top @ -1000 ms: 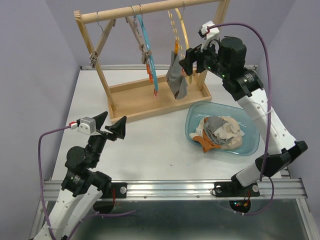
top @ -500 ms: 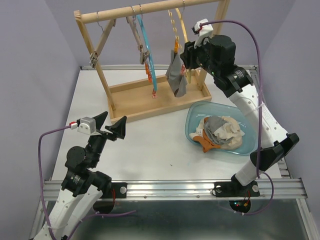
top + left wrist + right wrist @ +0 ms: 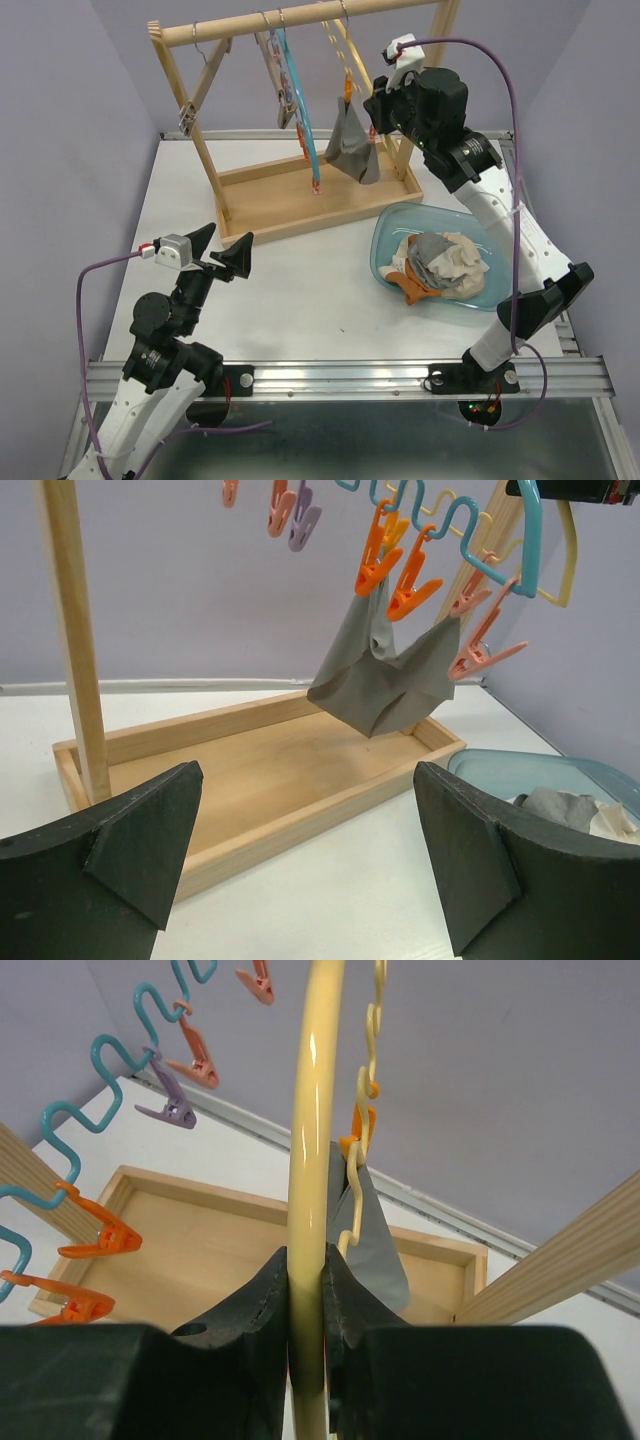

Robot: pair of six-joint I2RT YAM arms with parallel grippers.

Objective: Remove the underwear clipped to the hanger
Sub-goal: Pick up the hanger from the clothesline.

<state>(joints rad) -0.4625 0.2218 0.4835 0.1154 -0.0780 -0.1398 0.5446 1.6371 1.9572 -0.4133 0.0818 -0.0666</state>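
Currently the step in hand is freeing the last piece on the rack. The grey underwear hangs from an orange clip on the yellow hanger, above the wooden tray at the foot of the wooden rack. The right gripper is raised at that hanger. Its wrist view shows the fingers pinched tight on the hanger's smooth yellow bar just beside the clip, with no cloth between them. The hanger looks pulled out of plumb, and the cloth is drawn into a fan.

The left gripper hovers well above the table with its fingers spread wide and holds nothing. It faces the rack from well away.

The next move probably calls for a grip on the cloth itself. With the hanger steadied, either arm could take the hem and pull down and away from the clip until it lets go. The piece would then go to the blue tub near the rack, where other underwear in white, beige, grey and orange-brown already lies heaped. A blue hanger beside the yellow one carries only bare clips.

The table is a plain white top, matte and flat. Pale lilac walls close in on three sides.
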